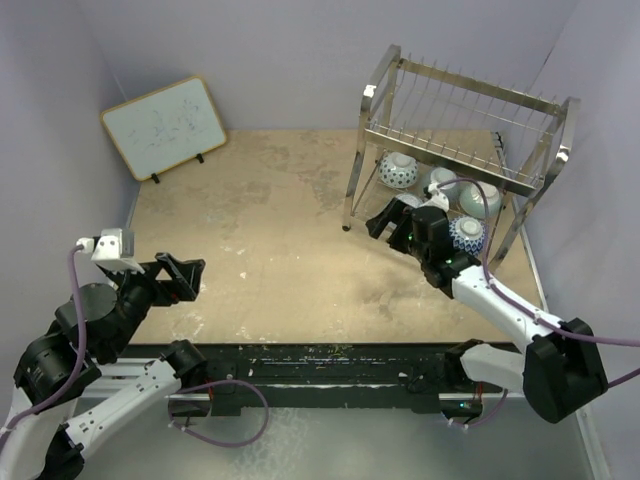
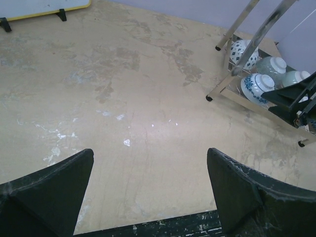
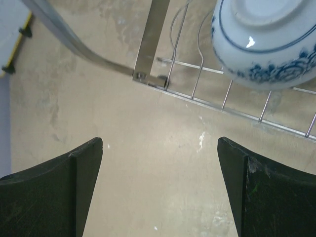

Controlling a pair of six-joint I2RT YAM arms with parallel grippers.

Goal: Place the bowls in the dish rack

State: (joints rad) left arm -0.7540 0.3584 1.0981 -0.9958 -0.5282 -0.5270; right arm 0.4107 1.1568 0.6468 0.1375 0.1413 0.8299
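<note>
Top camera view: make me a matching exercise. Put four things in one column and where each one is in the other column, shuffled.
Things
1. whiteboard
2. bowls
3. left tool
4. right tool

Places
A. open, just in front of the lower tier of the dish rack
B. standing in the far left corner
C. on the rack's lower tier
D. open, over the bare table at the near left

Pairs: 1-B, 2-C, 3-D, 4-A
</note>
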